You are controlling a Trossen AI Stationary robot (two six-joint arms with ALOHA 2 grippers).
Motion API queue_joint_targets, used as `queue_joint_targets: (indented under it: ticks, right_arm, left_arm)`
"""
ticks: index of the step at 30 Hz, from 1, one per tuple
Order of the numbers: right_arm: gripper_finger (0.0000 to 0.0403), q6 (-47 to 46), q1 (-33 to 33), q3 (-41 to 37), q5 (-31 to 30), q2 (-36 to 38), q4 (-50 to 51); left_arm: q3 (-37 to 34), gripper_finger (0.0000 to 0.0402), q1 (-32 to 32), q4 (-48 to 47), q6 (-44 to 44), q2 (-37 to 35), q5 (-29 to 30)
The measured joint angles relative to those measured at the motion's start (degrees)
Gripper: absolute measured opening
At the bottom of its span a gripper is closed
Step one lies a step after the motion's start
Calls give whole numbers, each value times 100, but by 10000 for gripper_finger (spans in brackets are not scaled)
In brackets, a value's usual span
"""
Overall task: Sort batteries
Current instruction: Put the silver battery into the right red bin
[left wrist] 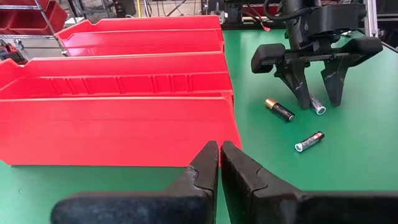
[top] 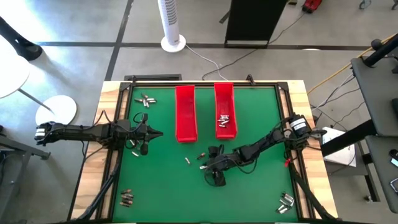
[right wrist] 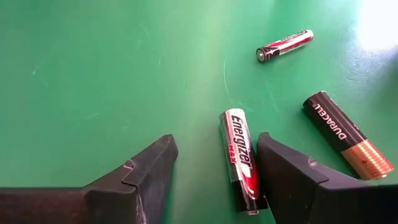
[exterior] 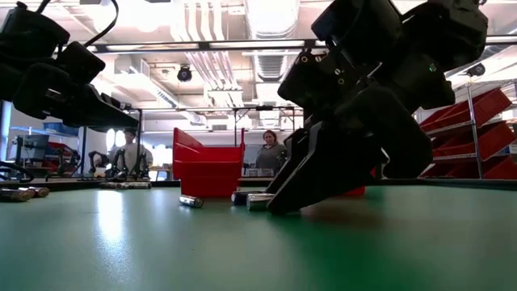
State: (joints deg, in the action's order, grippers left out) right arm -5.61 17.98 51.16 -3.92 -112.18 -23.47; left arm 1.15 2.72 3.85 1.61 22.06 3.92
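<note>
While a silver battery [right wrist: 241, 160] lies on the green table [top: 249, 193] between the right gripper [right wrist: 214, 171]'s open fingers, not yet gripped, a copper-tipped battery [right wrist: 348, 134] lies just beside it and a slimmer one [right wrist: 285, 45] farther off. A few batteries [top: 224, 120] already lie in the right red tray [top: 225, 93]; the left tray [top: 185, 112] looks empty. Loose clusters wait near the table's corners, so most sorting looks undone. The left gripper [left wrist: 219, 163] hovers shut and empty beside the trays.
</note>
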Motion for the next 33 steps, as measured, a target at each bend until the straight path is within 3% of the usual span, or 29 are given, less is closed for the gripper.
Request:
queue_joint_targets:
  ticks: [16,25,33]
  right_arm:
    - [49,22,-9,-8,-11,7,99]
    - [52,76,-22,306,-61,199,1157]
    - [48,382,-28,822,-81,794,3234]
  left_arm:
    - [0,0,0,-2,0,0,-1]
    - [0,0,0,-1,0,0,-2]
    - [2,0,0,1,0,0,-1]
